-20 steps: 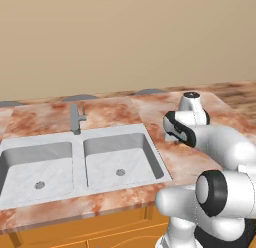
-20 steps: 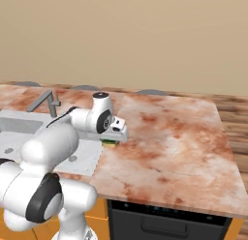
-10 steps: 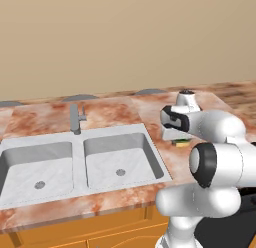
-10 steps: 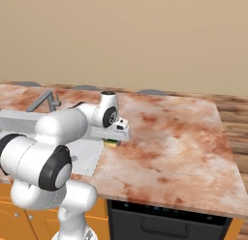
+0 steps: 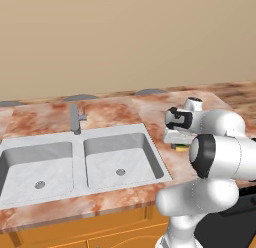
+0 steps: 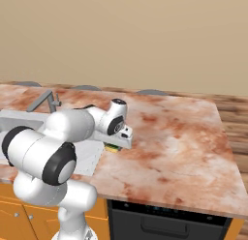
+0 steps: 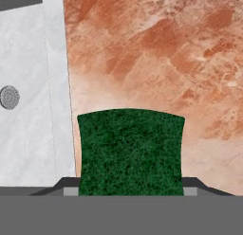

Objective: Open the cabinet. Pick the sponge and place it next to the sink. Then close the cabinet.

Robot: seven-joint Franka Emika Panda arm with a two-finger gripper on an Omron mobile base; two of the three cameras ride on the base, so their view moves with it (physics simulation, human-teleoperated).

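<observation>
Hand view: sponge (image 7: 130, 151), green face up, clamped between pincer (image 7: 130, 190) tips. Held low over marbled bench (image 7: 156, 54), just beside sink (image 7: 28, 87) rim.

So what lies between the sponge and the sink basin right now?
Just the sink's flat rim, shown in the hand view; the sponge sits over counter beside it.

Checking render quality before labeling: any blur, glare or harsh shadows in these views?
Left base view: sharp, flat even light, only soft shading inside the sink basins. Right base view: same, no glare on the counter; a dim shadow lies under the gripper. Hand view: the sponge fills the near field with grainy texture, its edges bowed as if by the lens.
</observation>
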